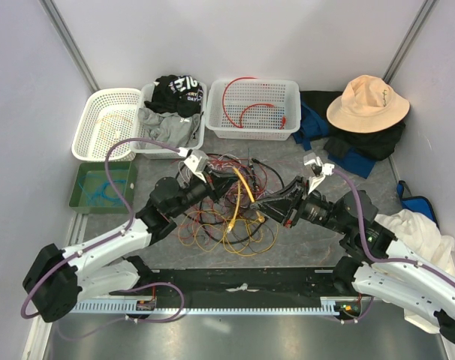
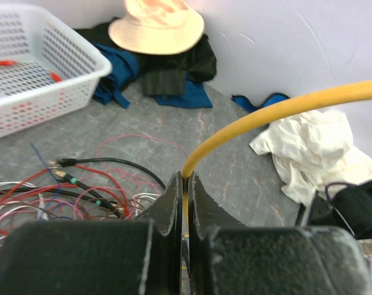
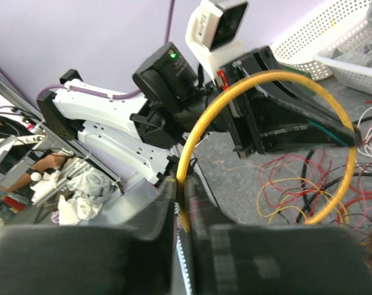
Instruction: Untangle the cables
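Note:
The cables (image 1: 227,225) lie in a tangle of thin red, orange, yellow, black and white wires at the middle of the table. A thicker yellow cable (image 1: 242,187) runs across the heap between both arms. My left gripper (image 1: 217,192) is at the heap's left side; in the left wrist view its jaws (image 2: 185,179) are shut on the yellow cable (image 2: 266,114), which arcs away up to the right. My right gripper (image 1: 268,207) is at the heap's right side; its blurred jaws (image 3: 183,183) are shut on the same yellow cable (image 3: 198,129), which loops toward the left gripper.
Three white baskets line the back: one (image 1: 103,124) at the left, one with clothes (image 1: 171,112), one holding a red cable (image 1: 254,109). A green tray (image 1: 103,187) is at the left. A beige hat (image 1: 366,103) on dark clothing and a white cloth (image 1: 419,229) lie at the right.

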Controlling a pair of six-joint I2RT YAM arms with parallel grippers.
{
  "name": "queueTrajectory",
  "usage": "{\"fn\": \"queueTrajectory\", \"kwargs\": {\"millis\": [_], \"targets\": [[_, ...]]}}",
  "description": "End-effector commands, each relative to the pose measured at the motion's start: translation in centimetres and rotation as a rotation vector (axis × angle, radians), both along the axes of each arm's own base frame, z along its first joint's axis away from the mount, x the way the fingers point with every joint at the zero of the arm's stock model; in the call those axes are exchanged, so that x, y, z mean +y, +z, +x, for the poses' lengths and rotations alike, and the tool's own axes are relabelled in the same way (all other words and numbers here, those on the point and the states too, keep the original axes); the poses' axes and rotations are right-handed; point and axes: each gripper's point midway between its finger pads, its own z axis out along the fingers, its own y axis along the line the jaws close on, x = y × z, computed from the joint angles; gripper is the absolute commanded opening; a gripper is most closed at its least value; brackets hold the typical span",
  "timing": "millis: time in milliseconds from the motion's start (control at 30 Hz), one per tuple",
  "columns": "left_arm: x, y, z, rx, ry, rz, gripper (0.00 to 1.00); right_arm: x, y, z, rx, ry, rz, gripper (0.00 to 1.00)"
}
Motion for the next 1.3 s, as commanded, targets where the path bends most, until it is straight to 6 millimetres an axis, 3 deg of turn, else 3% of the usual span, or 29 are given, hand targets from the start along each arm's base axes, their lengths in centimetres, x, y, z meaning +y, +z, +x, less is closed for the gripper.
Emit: {"fn": "queueTrajectory", "kwargs": {"millis": [0,67,133,167,200,233,267,300,333,367,400,433,500,533,567,600,667,700,733,767,867,967,1000,1133,1167,1267], "targets": [[2.4,4.0,1.4,-0.062,0.151,-0.016,0.02,-1.0,2.4,0.2,-0.053,-0.05,0.034,0.26],[3.3,5.0,2.0,-0.068,0.207,-0.013,0.02,-1.1,2.2,0.4,-0.053,-0.064,0.029,0.28],[4.5,5.0,2.8,-0.04,0.284,0.014,0.02,-1.4,1.7,0.9,-0.044,-0.097,0.014,0.57],[4.9,6.3,3.2,-0.042,0.314,0.005,0.02,-1.5,1.6,1.1,-0.049,-0.11,0.003,0.68],[5.5,5.3,3.6,0.007,0.353,0.051,0.02,-1.8,1.4,1.3,-0.049,-0.126,-0.007,0.87],[6.8,5.5,4.7,0.029,0.438,0.062,0.02,-2.0,1.1,1.9,-0.041,-0.162,-0.018,0.93],[7.7,7.1,5.4,0.038,0.488,0.057,0.02,-2.2,0.4,2.0,-0.029,-0.176,-0.046,0.97],[8.6,7.4,6.1,0.076,0.541,0.058,0.02,-2.5,-0.1,2.4,-0.025,-0.201,-0.065,0.98],[11.2,5.7,7.2,0.149,0.641,0.137,0.02,-2.8,-0.5,2.6,-0.02,-0.222,-0.079,0.98],[12.2,7.1,8.5,0.171,0.693,0.137,0.02,-3.3,-1.6,3.3,0.002,-0.269,-0.112,0.98],[13.6,7.1,9.3,0.227,0.755,0.119,0.02,-3.7,-1.9,3.5,0.002,-0.29,-0.12,0.98],[17.1,5.7,10.5,0.307,0.857,0.157,0.02,-4.0,-2.3,3.6,0.007,-0.305,-0.127,0.98],[19.5,6.2,12.8,0.379,0.947,0.126,0.02,-4.6,-3.6,4.1,0.022,-0.347,-0.145,0.98],[22.2,6.2,13.9,0.401,1.036,0.126,0.02,-4.8,-3.9,4.2,0.022,-0.358,-0.149,0.98],[23.3,7.7,14.4,0.403,1.071,0.121,0.02,-4.9,-4.9,4.2,0.033,-0.36,-0.169,0.98],[24.3,6.3,16.0,0.445,1.119,0.168,0.02,-5.2,-5.1,4.3,0.036,-0.377,-0.17,0.98],[27.9,7.8,16.8,0.452,1.295,0.174,0.02,-5.5,-6.2,4.4,0.047,-0.387,-0.192,0.98],[28.9,7.0,17.6,0.493,1.381,0.157,0.02,-5.7,-6.1,4.4,0.044,-0.395,-0.189,0.98],[31.4,7.1,17.0,0.496,1.54,0.146,0.02,-5.8,-6.7,4.4,0.046,-0.398,-0.202,0.98],[32.3,8.0,16.7,0.492,1.61,0.098,0.02,-5.8,-6.8,4.4,0.047,-0.398,-0.204,0.98],[34.2,8.1,16.7,0.46,1.748,0.079,0.02,-6.0,-7.4,4.5,0.039,-0.408,-0.214,0.98],[36.0,7.6,16.7,0.427,1.897,0.082,0.02,-5.8,-8.3,4.6,0.047,-0.407,-0.237,0.98],[37.1,7.3,15.9,0.423,1.965,0.103,0.02,-5.6,-8.5,4.6,0.049,-0.4,-0.242,0.98],[40.0,4.8,15.0,0.51,2.094,0.047,0.02,-4.7,-9.8,4.5,0.065,-0.364,-0.25,0.98],[40.6,4.2,15.1,0.527,2.123,-0.037,0.02,-4.4,-10.1,4.6,0.073,-0.357,-0.256,0.98],[43.0,0.9,14.8,0.663,2.175,-0.089,0.02,-3.9,-10.9,4.6,0.084,-0.341,-0.261,0.98]]}}
